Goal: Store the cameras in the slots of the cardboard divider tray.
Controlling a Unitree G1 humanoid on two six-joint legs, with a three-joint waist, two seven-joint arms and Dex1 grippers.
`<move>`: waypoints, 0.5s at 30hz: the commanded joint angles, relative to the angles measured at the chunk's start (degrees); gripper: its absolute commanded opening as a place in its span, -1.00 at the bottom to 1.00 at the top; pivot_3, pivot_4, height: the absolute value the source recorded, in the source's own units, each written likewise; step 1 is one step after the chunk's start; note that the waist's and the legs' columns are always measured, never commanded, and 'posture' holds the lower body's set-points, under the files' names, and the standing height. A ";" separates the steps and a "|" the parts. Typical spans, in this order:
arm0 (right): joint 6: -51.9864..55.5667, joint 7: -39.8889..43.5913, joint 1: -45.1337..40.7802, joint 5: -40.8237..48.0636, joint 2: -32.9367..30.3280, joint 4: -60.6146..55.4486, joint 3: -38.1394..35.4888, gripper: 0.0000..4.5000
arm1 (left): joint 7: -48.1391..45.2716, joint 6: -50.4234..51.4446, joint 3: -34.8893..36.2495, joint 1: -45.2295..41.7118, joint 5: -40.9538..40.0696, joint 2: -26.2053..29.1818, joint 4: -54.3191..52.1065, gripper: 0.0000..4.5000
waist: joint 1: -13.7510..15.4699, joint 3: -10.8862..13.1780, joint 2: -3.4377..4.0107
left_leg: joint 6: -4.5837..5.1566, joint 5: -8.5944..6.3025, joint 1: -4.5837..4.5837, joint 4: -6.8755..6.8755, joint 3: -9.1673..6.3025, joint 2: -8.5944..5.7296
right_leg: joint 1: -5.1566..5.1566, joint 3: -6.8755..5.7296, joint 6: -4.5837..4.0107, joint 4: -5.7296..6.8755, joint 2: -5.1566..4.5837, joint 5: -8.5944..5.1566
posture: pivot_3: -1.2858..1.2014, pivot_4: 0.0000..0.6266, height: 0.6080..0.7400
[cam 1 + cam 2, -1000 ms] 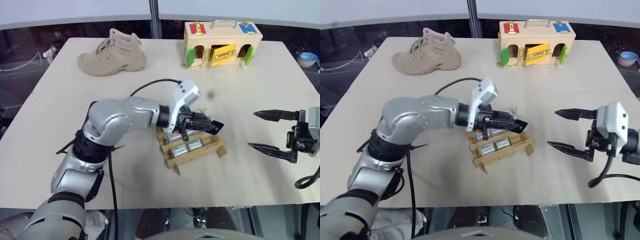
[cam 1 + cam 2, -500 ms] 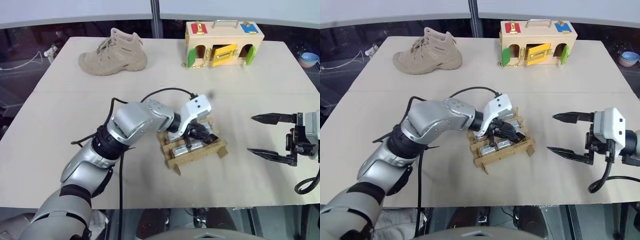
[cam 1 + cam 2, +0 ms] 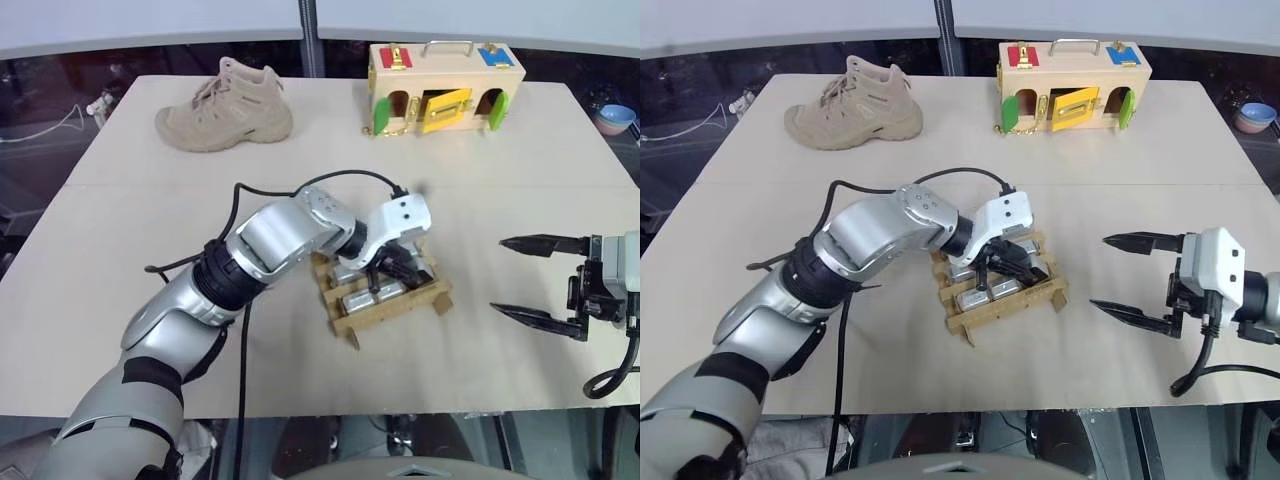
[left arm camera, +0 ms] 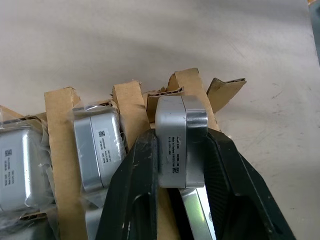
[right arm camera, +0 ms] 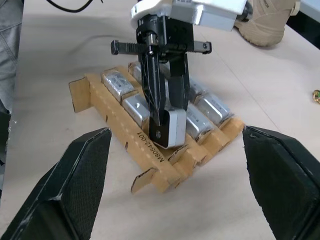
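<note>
Holding a camera (image 4: pixel 181 142) pinched between my left gripper's (image 5: pixel 162 107) two black fingers, I have it poised edge-down just over a slot at the corner of the cardboard divider tray (image 5: pixel 150 155), the corner nearest my right gripper (image 3: pixel 1122 277). That right gripper waits well off to the side with its fingers spread wide and nothing between them.

My worry is the lower edge landing on a divider wall (image 4: pixel 131 107) rather than between walls; the cardboard looks soft and frayed, so pushing down could fold it or skid the whole tray across the table (image 3: pixel 120 200). Letting go while tilted could leave the camera leaning on its neighbour (image 4: pixel 97 147).

Counting: one camera gripped, at least four more already seated beneath and beside the fingers, though my arm hides some slots. One tray, two grippers.
</note>
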 commanded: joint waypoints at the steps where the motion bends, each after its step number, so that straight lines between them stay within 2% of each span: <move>1: -1.45 -0.43 0.43 0.31 0.33 -1.56 -1.39 0.85 | 0.02 1.70 -0.27 -0.83 3.00 0.67 0.25 -0.70 | -0.01 0.00 0.00 | 0.00 0.00 0.01 0.00 0.01 0.00 | 0.00 0.01 0.00 0.01 0.01 0.00 | 0.03 -0.52 1.00; 15: -3.99 -0.85 -0.86 -1.16 1.15 0.76 1.44 0.85 | 2.78 6.20 1.25 -0.97 5.01 0.47 -1.55 -0.70 | -0.11 0.00 0.00 | 0.00 0.00 0.07 0.02 0.01 0.02 | 0.00 0.12 0.17 0.08 0.06 -0.10 | 0.03 -0.52 1.00</move>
